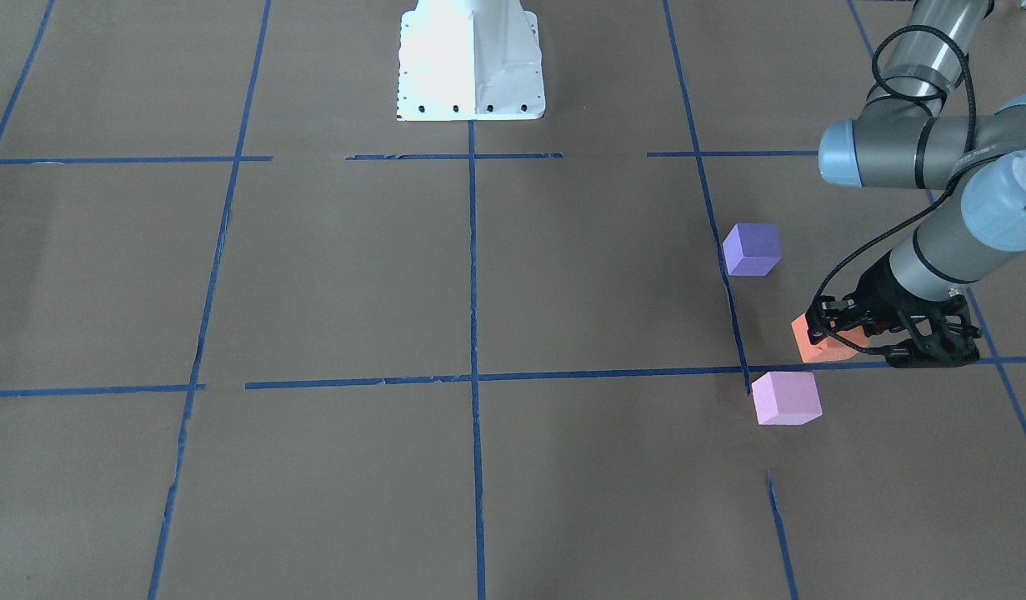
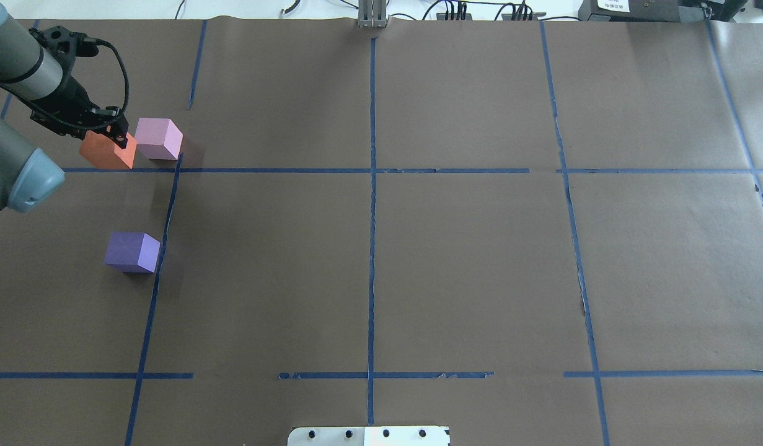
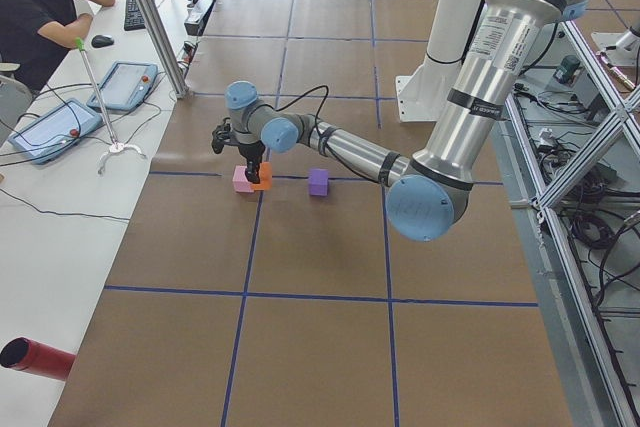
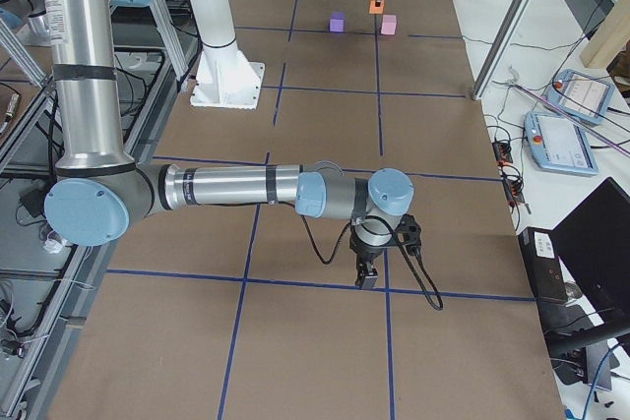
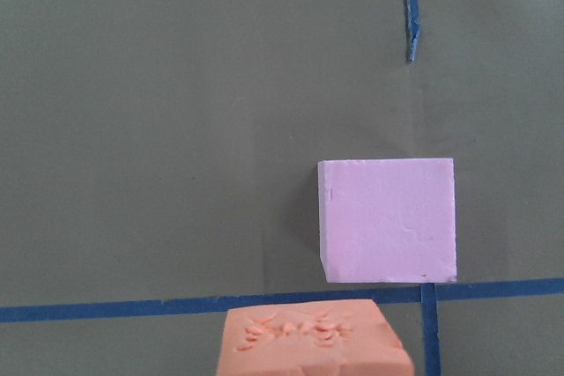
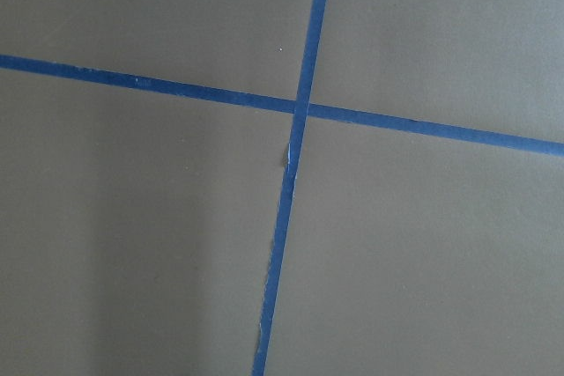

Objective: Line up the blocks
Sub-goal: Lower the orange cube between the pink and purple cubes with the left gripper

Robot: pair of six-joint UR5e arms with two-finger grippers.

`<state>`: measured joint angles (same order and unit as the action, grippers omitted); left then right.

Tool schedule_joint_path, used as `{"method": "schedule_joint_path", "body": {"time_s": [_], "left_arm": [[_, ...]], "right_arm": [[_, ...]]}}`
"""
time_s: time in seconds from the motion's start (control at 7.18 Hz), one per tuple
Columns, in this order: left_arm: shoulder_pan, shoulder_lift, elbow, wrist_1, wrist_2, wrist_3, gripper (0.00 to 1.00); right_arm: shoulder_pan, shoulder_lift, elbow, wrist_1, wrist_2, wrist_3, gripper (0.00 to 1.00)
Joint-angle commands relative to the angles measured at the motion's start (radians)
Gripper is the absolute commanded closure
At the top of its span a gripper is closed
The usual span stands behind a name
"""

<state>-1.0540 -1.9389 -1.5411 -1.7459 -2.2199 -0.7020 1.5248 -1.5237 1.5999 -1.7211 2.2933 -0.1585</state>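
My left gripper (image 1: 846, 332) (image 2: 110, 132) is shut on the orange block (image 1: 817, 343) (image 2: 104, 155), low over the paper at the table's far left. The block also fills the bottom edge of the left wrist view (image 5: 313, 345). The light pink block (image 1: 786, 398) (image 2: 160, 137) (image 5: 388, 219) stands just beside it, with a small gap. The dark purple block (image 1: 752, 248) (image 2: 133, 251) stands apart, nearer the robot. My right gripper (image 4: 368, 280) shows only in the exterior right view, low over a tape crossing; I cannot tell whether it is open or shut.
Brown paper with a grid of blue tape lines (image 2: 372, 170) covers the table. The white robot base (image 1: 471, 67) stands at the robot's edge. The right wrist view shows only a tape crossing (image 6: 300, 110). A person sits beyond the far edge (image 3: 40, 7).
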Motion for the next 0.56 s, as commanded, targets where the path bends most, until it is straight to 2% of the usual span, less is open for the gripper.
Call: {"method": "schedule_joint_path", "body": {"time_s": [0.0,0.42], "left_arm": [[0.012,0.008,-0.005,-0.041,-0.004,-0.078,0.8],[0.078,0.037,-0.01,-0.105,-0.006,-0.123,0.8]], "right_arm": [[0.0,0.001,0.0,0.0,0.0,0.0,0.0],[0.0,0.0,0.0,0.0,0.0,-0.001,0.0]]}}
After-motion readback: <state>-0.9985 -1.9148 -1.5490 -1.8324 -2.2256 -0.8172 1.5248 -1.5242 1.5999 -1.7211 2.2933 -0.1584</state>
